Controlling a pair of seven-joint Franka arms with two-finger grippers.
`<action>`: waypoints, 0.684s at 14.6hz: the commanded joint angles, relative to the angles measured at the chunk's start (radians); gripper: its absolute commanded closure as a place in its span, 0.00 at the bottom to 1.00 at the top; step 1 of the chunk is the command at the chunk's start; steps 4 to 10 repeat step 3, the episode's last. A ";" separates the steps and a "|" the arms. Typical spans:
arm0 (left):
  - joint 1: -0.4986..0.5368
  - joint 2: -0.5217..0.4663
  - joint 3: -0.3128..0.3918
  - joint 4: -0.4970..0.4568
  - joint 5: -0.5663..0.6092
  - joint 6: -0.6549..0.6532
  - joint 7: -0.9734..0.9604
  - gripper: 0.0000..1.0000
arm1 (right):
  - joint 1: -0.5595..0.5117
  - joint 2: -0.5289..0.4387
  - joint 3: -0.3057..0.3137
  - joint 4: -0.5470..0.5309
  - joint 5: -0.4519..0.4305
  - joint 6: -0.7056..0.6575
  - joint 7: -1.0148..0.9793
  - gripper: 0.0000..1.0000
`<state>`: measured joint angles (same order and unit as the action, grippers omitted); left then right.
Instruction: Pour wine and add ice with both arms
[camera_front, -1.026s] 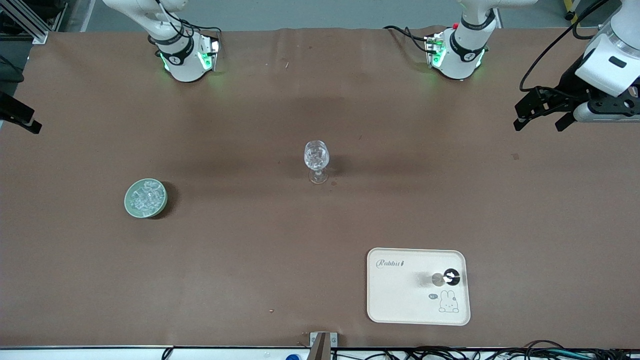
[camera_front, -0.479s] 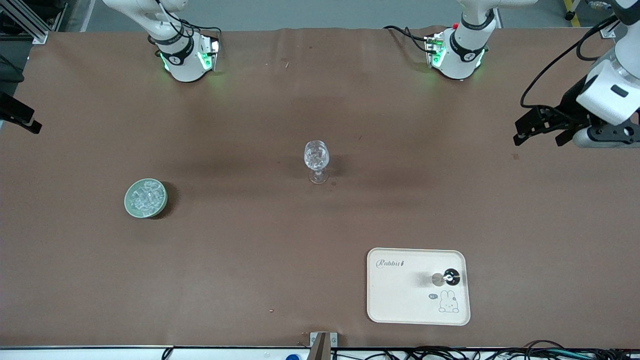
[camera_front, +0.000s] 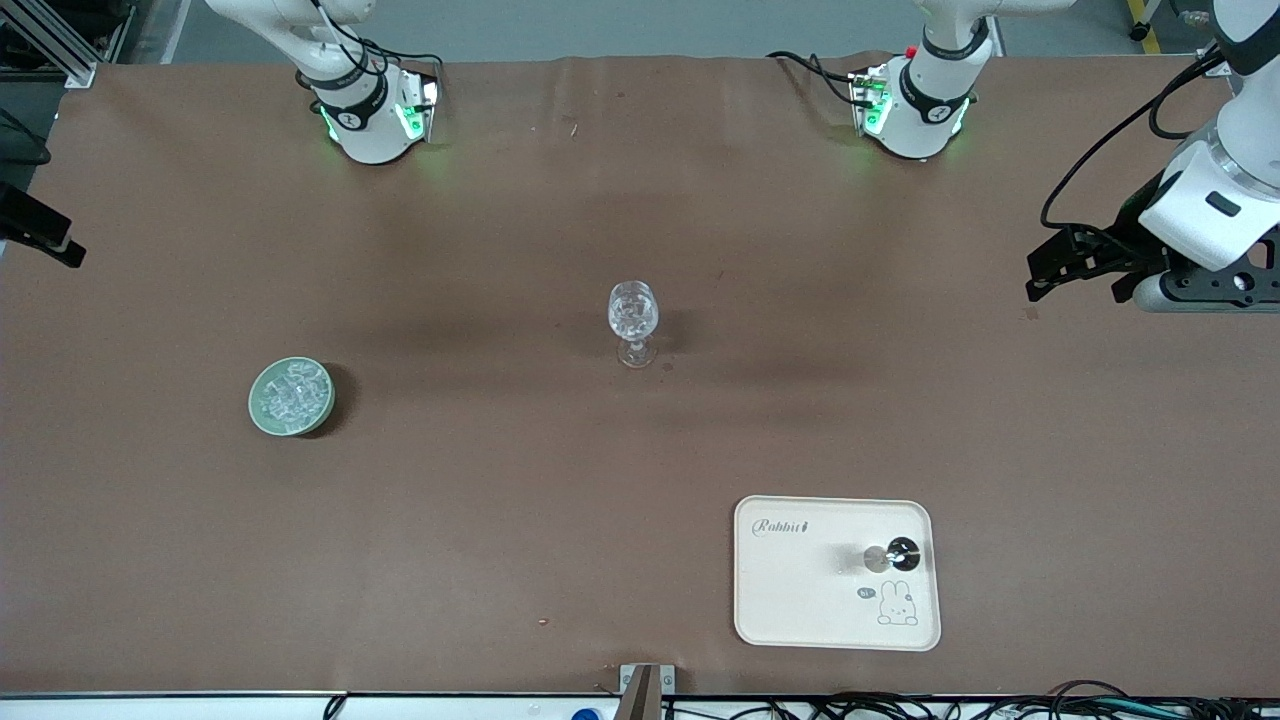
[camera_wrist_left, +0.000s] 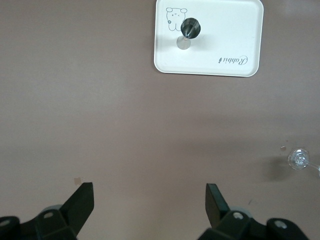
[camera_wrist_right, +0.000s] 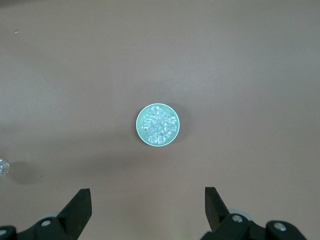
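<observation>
A clear stemmed glass (camera_front: 633, 318) stands mid-table and also shows in the left wrist view (camera_wrist_left: 298, 159). The ice (camera_front: 291, 393) is heaped in a pale green bowl (camera_front: 262, 415), toward the right arm's end; the right wrist view looks straight down on the ice (camera_wrist_right: 158, 125). A small stemmed cup, dark inside (camera_front: 899, 552), stands on a cream tray (camera_front: 800, 600). My left gripper (camera_front: 1078, 285) hangs open and empty over bare table at the left arm's end (camera_wrist_left: 148, 195). My right gripper (camera_wrist_right: 147, 200) is open and empty, high over the table near the bowl.
The tray lies nearer to the front camera than the glass, with a rabbit drawing (camera_front: 897, 605) on it. Both arm bases (camera_front: 372, 115) (camera_front: 915, 105) stand along the table's back edge. A brown cloth covers the table. Cables run along the front edge (camera_front: 900, 705).
The left arm has swung, and its gripper now sits a little lower in the front view. The right arm, glass, bowl and tray have not moved.
</observation>
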<state>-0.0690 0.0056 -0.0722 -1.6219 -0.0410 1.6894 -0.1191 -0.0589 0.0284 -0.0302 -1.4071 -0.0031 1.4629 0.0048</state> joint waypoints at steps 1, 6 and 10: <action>0.001 0.001 -0.004 0.014 0.021 -0.016 0.012 0.01 | -0.012 -0.033 0.013 -0.033 -0.003 0.004 0.003 0.00; 0.001 0.001 -0.005 0.017 0.021 -0.016 0.012 0.01 | -0.010 -0.033 0.015 -0.033 -0.003 0.004 0.003 0.00; 0.001 0.001 -0.005 0.017 0.021 -0.016 0.012 0.01 | -0.010 -0.033 0.015 -0.033 -0.003 0.004 0.003 0.00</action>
